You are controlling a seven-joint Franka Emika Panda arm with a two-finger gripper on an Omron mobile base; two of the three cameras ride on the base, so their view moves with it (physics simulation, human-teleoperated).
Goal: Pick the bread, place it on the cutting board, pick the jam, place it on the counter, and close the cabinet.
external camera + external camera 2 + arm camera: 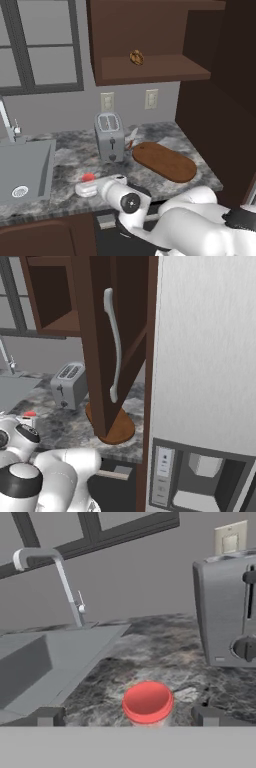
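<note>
The tabletop [75,160] is marbled grey-and-white stone, the cutting board [165,161] smooth reddish-brown wood. The toaster [109,136] and sink [30,170] look matt grey metal. The cabinet [150,40] is dark wood.

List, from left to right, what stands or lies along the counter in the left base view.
Sink → jam → toaster → cutting board.

The bread [136,57], a mottled golden-brown lump, sits on the shelf of the open cabinet [150,70]. The oval board [164,161] lies flat on the marbled counter [70,160]. The red jam [147,703] stands upright on the counter.
</note>
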